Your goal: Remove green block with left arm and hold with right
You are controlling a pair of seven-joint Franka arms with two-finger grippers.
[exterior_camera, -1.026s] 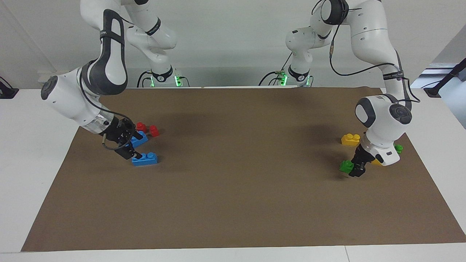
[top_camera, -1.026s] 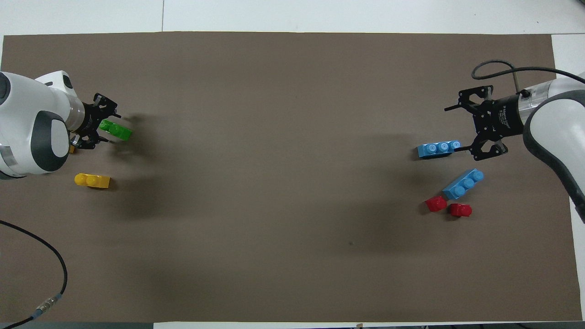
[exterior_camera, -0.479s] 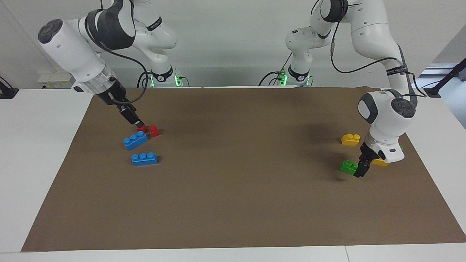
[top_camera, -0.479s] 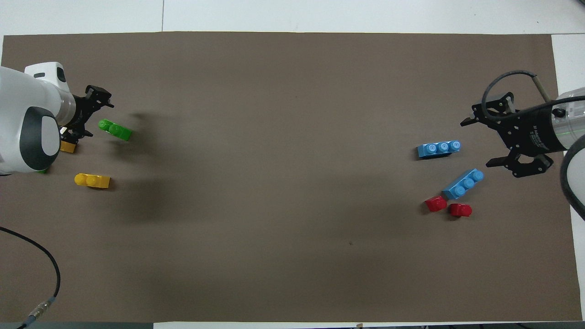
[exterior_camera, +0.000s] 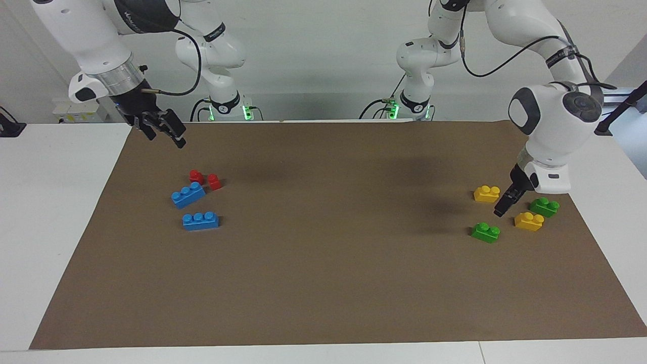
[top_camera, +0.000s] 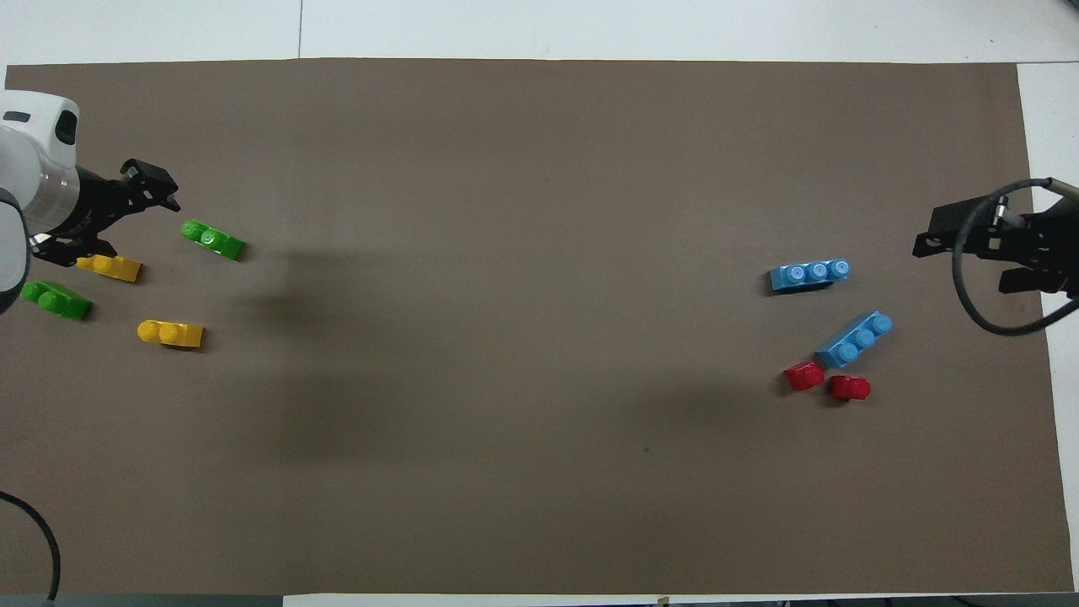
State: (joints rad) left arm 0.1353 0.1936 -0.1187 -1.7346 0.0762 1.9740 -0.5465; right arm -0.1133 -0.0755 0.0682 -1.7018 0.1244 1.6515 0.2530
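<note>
Green block (exterior_camera: 486,232): on desk, just below my left gripper (exterior_camera: 500,210), whose jaws hold nothing; gap unclear. Likely light, rigid, slick plastic; grip the flat long sides. Right gripper (exterior_camera: 160,127) is moving away, raised.

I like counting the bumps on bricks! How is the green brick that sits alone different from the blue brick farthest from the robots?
The green block has two studs; the blue brick has three and is longer. The green block lies at the left arm's end of the table, near the yellow bricks; the blue brick lies at the right arm's end, near the red pieces. Both lie flat, studs up, and no gripper touches either.
</note>
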